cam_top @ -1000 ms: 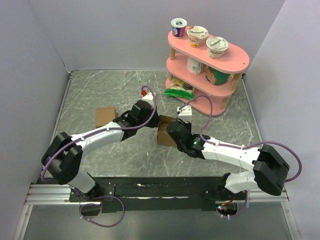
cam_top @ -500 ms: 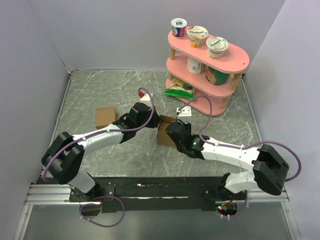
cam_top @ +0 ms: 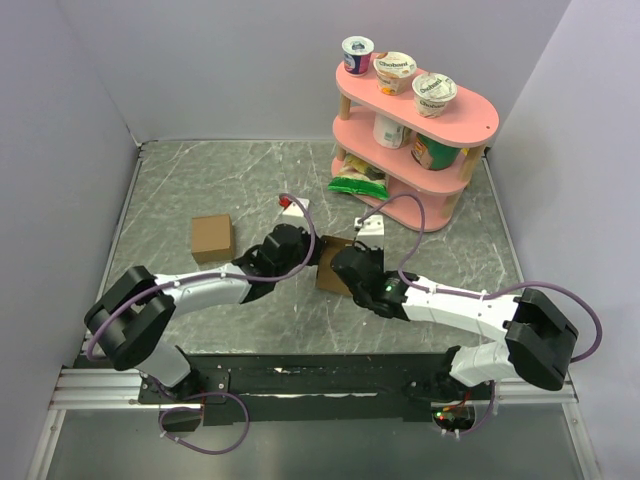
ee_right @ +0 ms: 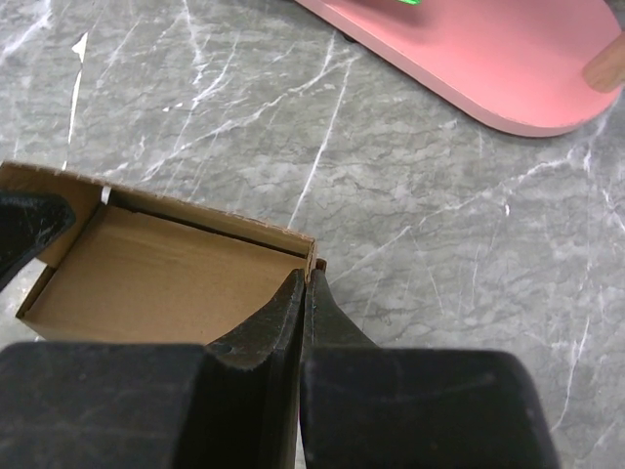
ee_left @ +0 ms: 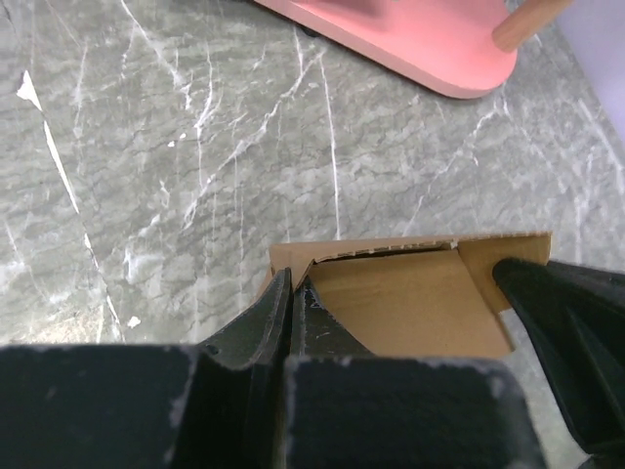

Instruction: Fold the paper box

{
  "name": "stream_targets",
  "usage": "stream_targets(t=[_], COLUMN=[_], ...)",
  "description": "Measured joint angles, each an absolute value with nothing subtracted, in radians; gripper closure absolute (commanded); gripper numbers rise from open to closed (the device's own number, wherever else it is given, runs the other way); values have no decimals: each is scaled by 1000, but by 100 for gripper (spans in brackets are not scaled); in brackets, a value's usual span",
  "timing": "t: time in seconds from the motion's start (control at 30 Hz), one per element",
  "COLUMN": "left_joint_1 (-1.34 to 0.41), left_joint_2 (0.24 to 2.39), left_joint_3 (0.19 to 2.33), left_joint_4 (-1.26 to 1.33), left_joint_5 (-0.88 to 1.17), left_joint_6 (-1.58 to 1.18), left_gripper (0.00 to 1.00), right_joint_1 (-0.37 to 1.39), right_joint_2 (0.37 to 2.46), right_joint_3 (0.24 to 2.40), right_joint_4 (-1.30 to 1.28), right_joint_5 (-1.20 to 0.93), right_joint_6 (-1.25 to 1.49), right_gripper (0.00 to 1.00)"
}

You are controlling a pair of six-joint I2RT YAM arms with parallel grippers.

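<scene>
The paper box (cam_top: pixel 331 274) is a small open brown carton standing on the marble table between my two grippers. My left gripper (cam_top: pixel 312 256) is shut on the box's left wall. In the left wrist view its fingertips (ee_left: pixel 293 285) pinch that wall of the box (ee_left: pixel 410 303), and the right gripper's finger (ee_left: pixel 571 313) shows at the far side. My right gripper (cam_top: pixel 346 270) is shut on the box's right wall. In the right wrist view its tips (ee_right: pixel 309 278) clamp the wall's edge, and the box's open inside (ee_right: pixel 166 278) lies to the left.
A neat brown cardboard cube (cam_top: pixel 211 237) sits left of the arms. A pink three-tier shelf (cam_top: pixel 420 130) with yogurt cups and jars stands at the back right, a green bag (cam_top: pixel 358 180) at its foot. Its pink base shows in both wrist views (ee_left: pixel 420 39) (ee_right: pixel 488 59).
My left arm has moved down slightly. Both grippers stay clamped on the box, which has barely shifted.
</scene>
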State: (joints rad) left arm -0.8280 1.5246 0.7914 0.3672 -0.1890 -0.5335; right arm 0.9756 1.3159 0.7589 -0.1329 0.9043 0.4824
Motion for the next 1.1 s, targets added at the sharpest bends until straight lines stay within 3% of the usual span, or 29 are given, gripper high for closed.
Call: stream_targets(t=[0.43, 0.47, 0.57, 0.6, 0.7, 0.8, 0.97, 1.1], left_joint_1=[-955, -958, -967, -970, -979, -985, -995, -1002], left_joint_2=[1494, 1494, 1493, 1493, 1493, 1486, 1463, 1451], left_joint_3=[667, 665, 664, 664, 664, 656, 618, 591], left_joint_4=[493, 496, 498, 499, 504, 509, 544, 581], left_joint_5=[-374, -380, -396, -398, -400, -402, -399, -385], left_joint_6=[-479, -477, -471, -467, -460, -453, -419, -375], left_gripper=[99, 99, 99, 99, 99, 99, 99, 99], right_joint_1=[1015, 1016, 1016, 1017, 1026, 1030, 1026, 995], right_joint_2=[1296, 1295, 1283, 1276, 1238, 1155, 925, 868], right_joint_3=[678, 678, 678, 678, 679, 664, 529, 467], right_joint_4=[-103, -105, -118, -125, -146, -142, -25, 47], right_joint_5=[943, 944, 940, 929, 893, 849, 668, 476], right_joint_6=[592, 596, 606, 608, 611, 587, 409, 235], right_gripper=[99, 94, 65, 46, 16, 1, 0, 0])
